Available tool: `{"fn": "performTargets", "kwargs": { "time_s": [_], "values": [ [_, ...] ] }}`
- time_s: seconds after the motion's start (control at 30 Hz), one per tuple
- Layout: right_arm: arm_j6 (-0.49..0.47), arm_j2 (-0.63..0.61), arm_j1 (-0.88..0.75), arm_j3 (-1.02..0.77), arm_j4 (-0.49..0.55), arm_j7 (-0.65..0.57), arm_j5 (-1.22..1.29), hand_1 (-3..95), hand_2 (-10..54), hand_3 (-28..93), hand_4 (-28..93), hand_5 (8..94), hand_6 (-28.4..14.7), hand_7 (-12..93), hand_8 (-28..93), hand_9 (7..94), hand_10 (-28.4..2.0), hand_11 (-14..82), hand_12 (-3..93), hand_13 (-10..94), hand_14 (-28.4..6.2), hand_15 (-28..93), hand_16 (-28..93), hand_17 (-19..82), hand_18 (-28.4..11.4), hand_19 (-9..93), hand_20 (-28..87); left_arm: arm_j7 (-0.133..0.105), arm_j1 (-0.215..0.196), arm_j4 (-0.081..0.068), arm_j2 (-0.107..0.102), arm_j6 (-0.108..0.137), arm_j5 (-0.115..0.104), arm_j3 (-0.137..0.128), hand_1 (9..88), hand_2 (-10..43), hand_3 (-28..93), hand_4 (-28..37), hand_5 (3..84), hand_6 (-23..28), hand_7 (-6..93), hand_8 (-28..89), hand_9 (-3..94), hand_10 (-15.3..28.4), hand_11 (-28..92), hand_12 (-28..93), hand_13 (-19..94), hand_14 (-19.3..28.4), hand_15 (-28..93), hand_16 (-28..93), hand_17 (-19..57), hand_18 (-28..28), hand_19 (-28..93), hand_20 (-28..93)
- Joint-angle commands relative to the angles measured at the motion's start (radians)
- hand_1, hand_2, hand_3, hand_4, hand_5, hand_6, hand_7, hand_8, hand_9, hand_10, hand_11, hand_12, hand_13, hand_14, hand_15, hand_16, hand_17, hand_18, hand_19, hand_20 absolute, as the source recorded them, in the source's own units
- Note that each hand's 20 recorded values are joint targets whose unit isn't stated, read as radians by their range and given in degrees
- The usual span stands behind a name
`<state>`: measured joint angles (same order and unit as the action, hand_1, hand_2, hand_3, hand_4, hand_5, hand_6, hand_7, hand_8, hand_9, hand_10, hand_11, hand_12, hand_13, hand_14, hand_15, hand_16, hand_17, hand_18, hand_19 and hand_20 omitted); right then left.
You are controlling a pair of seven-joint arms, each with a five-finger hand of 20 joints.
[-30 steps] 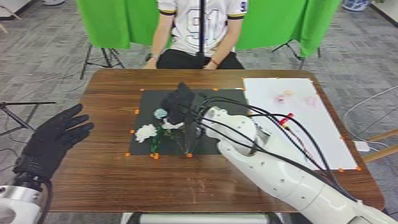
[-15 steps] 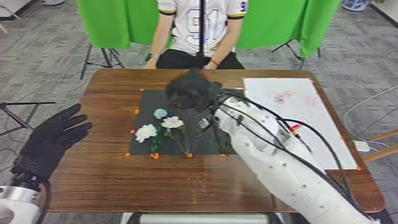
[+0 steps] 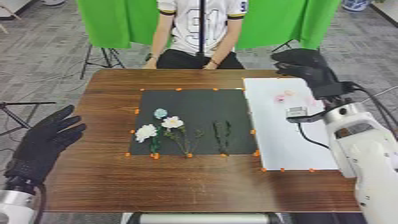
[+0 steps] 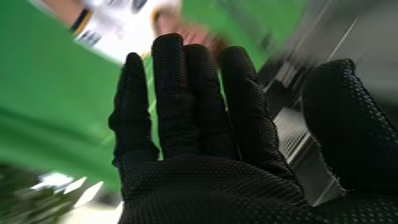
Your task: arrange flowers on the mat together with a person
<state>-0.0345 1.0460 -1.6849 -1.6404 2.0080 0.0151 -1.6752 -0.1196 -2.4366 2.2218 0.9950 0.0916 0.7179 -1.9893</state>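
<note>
From my remote station I see, nearest, a pale bar (image 3: 204, 219) at the near edge of the brown bench (image 3: 195, 185). At the left side lies my left hand (image 3: 37, 147), its fingers extended and spread apart, with the tips about level with the bench's left edge. On the bench lies the dark mat (image 3: 200, 104), bordered by small orange tabs (image 3: 155, 156). Toward its near side, two leafy green stems (image 3: 221, 137) lie side by side, right of the flowers and apart from them. The near left part bears a large white flower (image 3: 146, 132) on a green stem. Slightly farther and to the right is a cream flower (image 3: 172, 122), whose thin, branching stems run toward the near edge; just beyond it, a little to the left, is a small pale blue flower (image 3: 161, 113). To the right of the mat lies a white sheet (image 3: 289, 137), with pinkish blooms (image 3: 284, 96) on its farther part. Beyond these, at the far right corner of the bench, I have the right hand (image 3: 304, 64); in the right wrist view its fingers (image 4: 175, 95) are straight, the middle ones close together, the thumb well apart, and nothing is gripped. Farthest of all hangs a green cloth (image 3: 115, 22), with a dark stand (image 3: 98, 62) before it.
</note>
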Motion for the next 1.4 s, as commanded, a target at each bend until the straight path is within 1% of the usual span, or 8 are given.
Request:
{"fn": "performTargets", "kwargs": {
  "time_s": [0.03,0.27,0.6,0.77,0.87,1.0,1.2,1.4],
  "values": [
    [0.024,0.098,-0.382,-0.211,0.037,-0.009,0.648,27.3,0.2,85,-21,50.0,-2.6,25,-12,50.3,-13.9,23.9,25.9,43,-11.1,41,24,16,-19.3,54,36,-0.002,-0.008,0.003,0.004,0.008,-0.005,-0.035,26.5,0.5,71,-24.3,33.4,4.3,16.0,-8,30.0,12.9,20,20,25,15.7,33,2,-7.2,23.2,48,15],
    [-0.063,0.169,-0.476,-0.275,0.063,-0.029,0.608,26.5,-0.8,86,-22,49.0,-2.7,25,-12,48.8,-13.9,23.5,26.0,41,-11.3,40,24,15,-19.4,54,36,-0.010,-0.003,0.004,0.007,-0.003,-0.028,-0.052,26.4,0.5,71,-24.2,33.5,4.4,15.9,-8,30.0,12.9,20,19,25,15.7,33,2,-7.2,23.2,48,15],
    [-0.110,0.223,-0.494,-0.299,0.079,-0.029,0.575,25.8,-1.0,85,-22,48.2,-3.1,24,-12,48.3,-14.2,22.9,26.1,41,-11.5,40,24,15,-19.5,54,35,-0.016,0.004,0.007,0.028,-0.002,-0.022,-0.040,26.3,0.5,71,-24.1,33.9,4.6,15.6,-8,30.1,13.0,20,19,25,15.8,33,2,-7.2,23.3,48,15],
    [-0.105,0.230,-0.490,-0.302,0.093,-0.007,0.579,25.6,-0.9,85,-22,48.0,-3.0,24,-12,48.2,-14.3,22.8,26.1,41,-11.6,40,24,14,-19.6,54,35,-0.011,0.018,0.007,0.035,-0.011,-0.018,-0.034,26.3,0.4,71,-24.2,33.9,4.6,15.5,-8,30.1,13.0,20,19,25,15.7,33,2,-7.2,23.3,48,15],
    [0.022,0.170,-0.432,-0.198,0.100,-0.019,0.570,25.4,-0.9,85,-22,47.9,-2.9,24,-12,48.2,-14.2,22.9,26.1,41,-11.6,40,24,14,-19.7,54,35,-0.027,0.016,0.008,0.043,-0.004,-0.019,-0.023,26.1,0.3,71,-24.2,34.1,4.7,15.6,-8,30.0,12.9,20,19,25,15.7,33,2,-7.2,23.2,48,15],
    [-0.019,0.203,-0.472,-0.269,0.113,0.007,0.576,25.1,-0.9,86,-22,47.9,-2.9,24,-12,48.2,-14.2,22.9,26.1,41,-11.7,40,24,14,-19.6,54,35,-0.019,0.040,0.000,0.030,-0.012,-0.018,-0.006,26.3,0.2,71,-24.3,34.5,4.8,15.8,-8,30.1,12.9,20,19,25,15.7,33,2,-7.2,23.1,48,15],
    [-0.052,0.222,-0.493,-0.298,0.111,0.003,0.573,25.2,-0.8,86,-22,48.0,-2.9,25,-12,48.2,-14.2,23.1,26.2,41,-11.7,41,24,14,-19.6,54,35,-0.012,0.017,0.007,0.044,-0.007,-0.016,-0.013,26.4,0.3,71,-24.2,34.4,4.7,15.8,-8,30.0,12.9,20,20,25,15.7,33,2,-7.2,23.1,48,15],
    [-0.093,0.260,-0.517,-0.336,0.103,0.007,0.580,25.2,-0.9,86,-22,48.0,-2.8,25,-12,48.3,-14.3,23.2,26.2,41,-11.6,40,24,14,-19.6,54,35,-0.015,0.010,0.003,0.036,0.004,-0.022,-0.010,26.4,0.3,71,-24.1,34.3,4.7,15.9,-8,30.1,12.9,20,20,25,15.6,33,3,-7.1,23.1,48,15]
  ]
}}
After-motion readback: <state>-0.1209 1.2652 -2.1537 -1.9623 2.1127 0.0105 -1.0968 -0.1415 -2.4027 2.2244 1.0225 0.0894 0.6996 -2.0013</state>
